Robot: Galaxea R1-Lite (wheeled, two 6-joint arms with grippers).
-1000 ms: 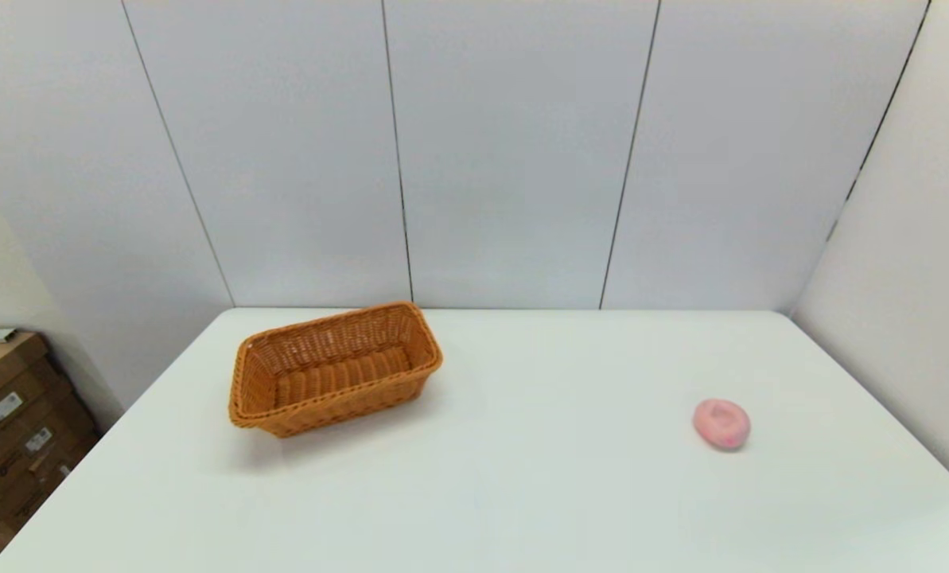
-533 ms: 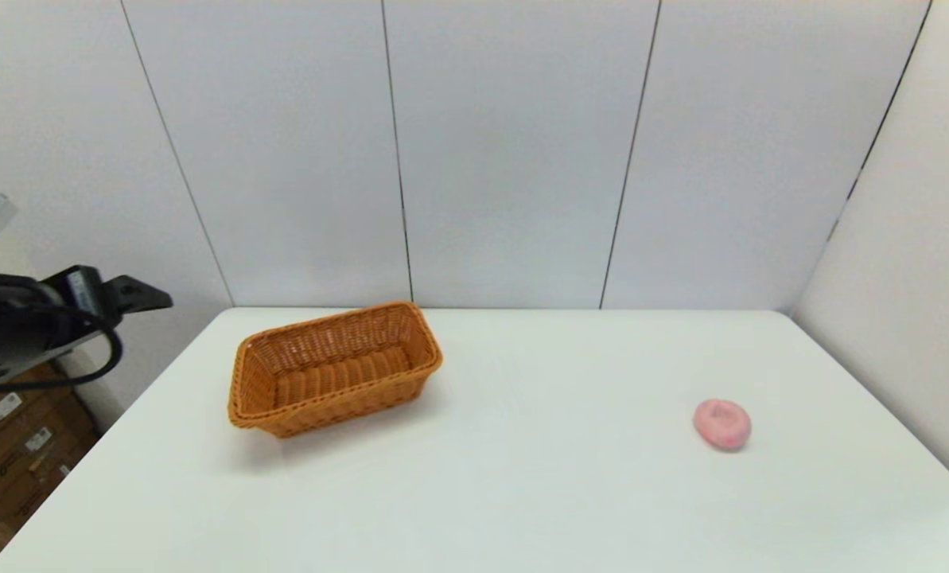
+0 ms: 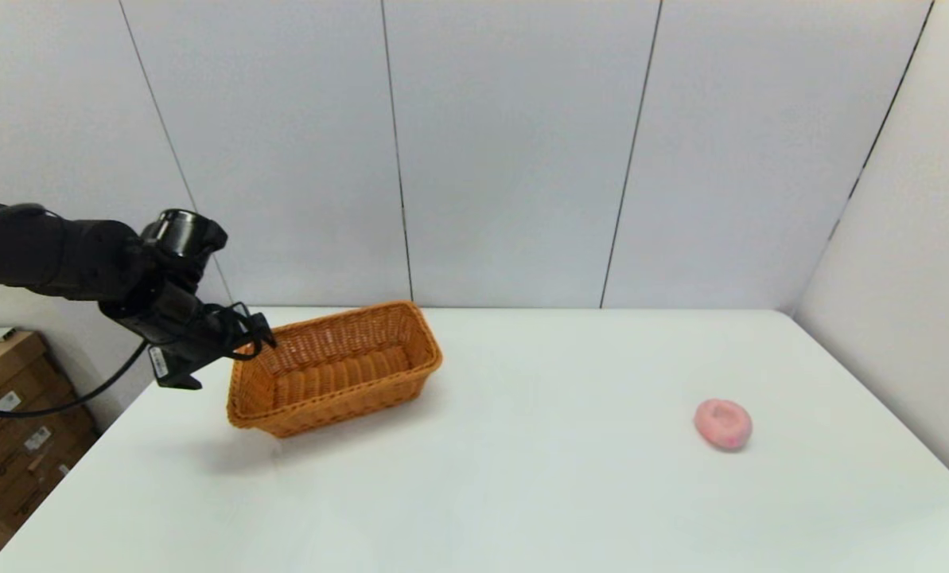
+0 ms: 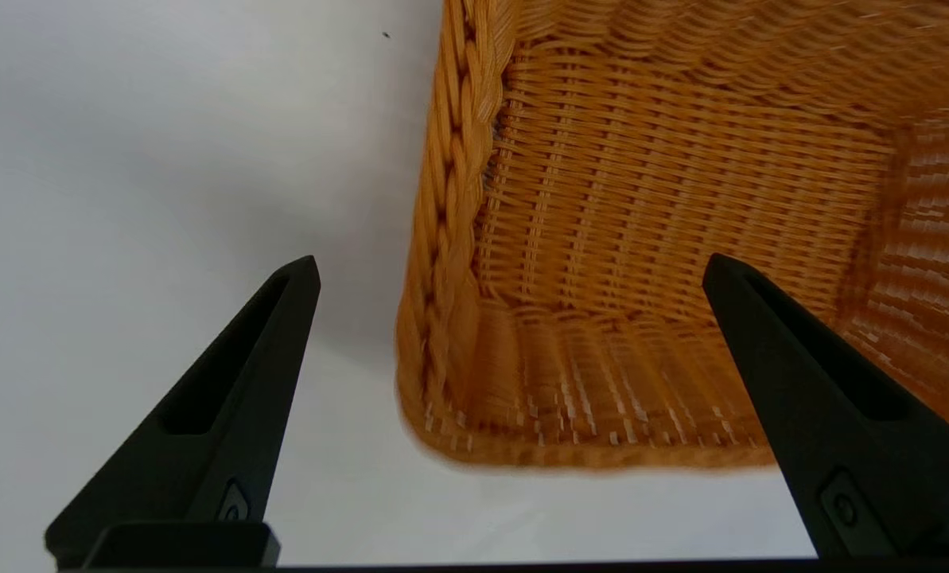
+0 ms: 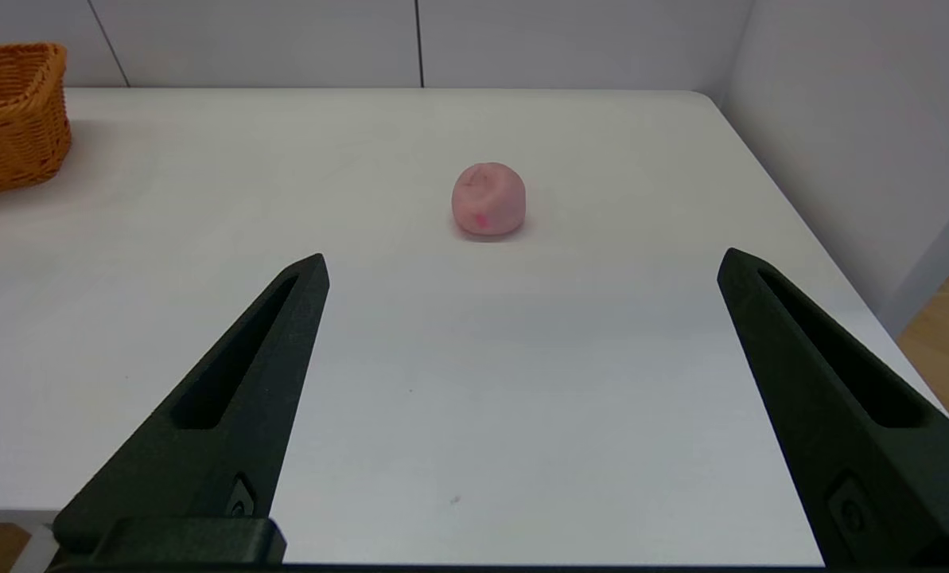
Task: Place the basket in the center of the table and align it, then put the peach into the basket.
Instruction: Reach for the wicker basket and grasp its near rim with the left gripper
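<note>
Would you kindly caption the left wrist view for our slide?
Open left gripper straddling the braided rim of the orange-brown woven wicker basket on the white table.

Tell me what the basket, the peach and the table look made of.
Basket: woven wicker or rattan-like strands, orange-brown, slightly glossy, with a braided rim. Peach: matte pale pink skin with darker blotches; real or imitation, unclear. Table: smooth plain white top, likely laminate or plastic.

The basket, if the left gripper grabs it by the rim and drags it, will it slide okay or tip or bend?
The basket is empty and woven, so probably light and likely to slide on the smooth table. Its flared sides and wide base suggest little tipping. The braided rim may flex slightly between the open left gripper.
</note>
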